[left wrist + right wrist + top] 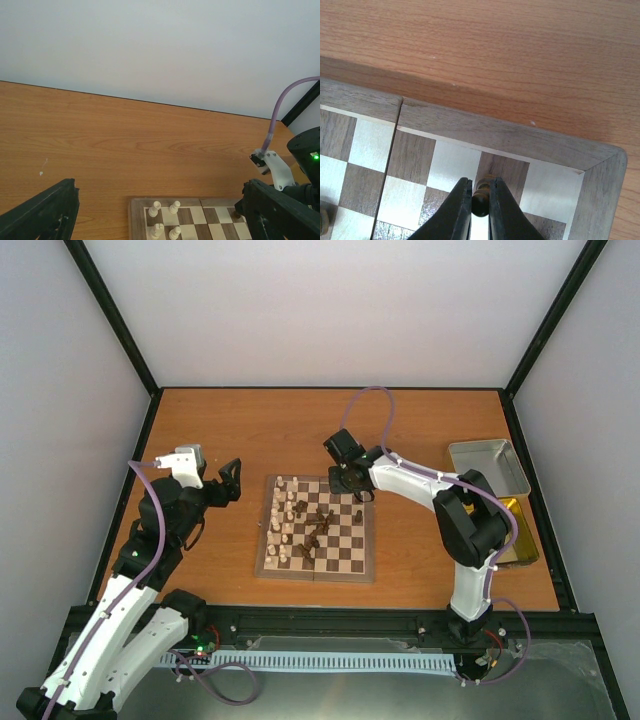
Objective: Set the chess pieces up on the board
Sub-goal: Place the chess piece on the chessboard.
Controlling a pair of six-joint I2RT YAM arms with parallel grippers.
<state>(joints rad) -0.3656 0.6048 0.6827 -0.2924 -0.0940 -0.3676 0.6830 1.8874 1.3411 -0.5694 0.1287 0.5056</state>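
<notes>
The board (268, 565) lies mid-table, with cream-white chessmen (285, 525) along its left side and several dark chess pieces (318, 525) clustered near its middle. My right gripper (352, 488) hangs over the board's far right corner. In the right wrist view it (480, 184) is shut on a dark pawn (481, 202), whose base is at a dark square in the outermost row, next to the board's border (495, 135). My left gripper (232, 480) stands open left of the board, off its far left corner, with nothing between its fingers (45, 212).
A metal tray (488, 465) sits at the far right, with a yellow tray (518, 535) just nearer, partly behind the right arm. Cream-white chessmen (156, 207) stand at the board's far left corner. Black frame posts and white walls ring the table.
</notes>
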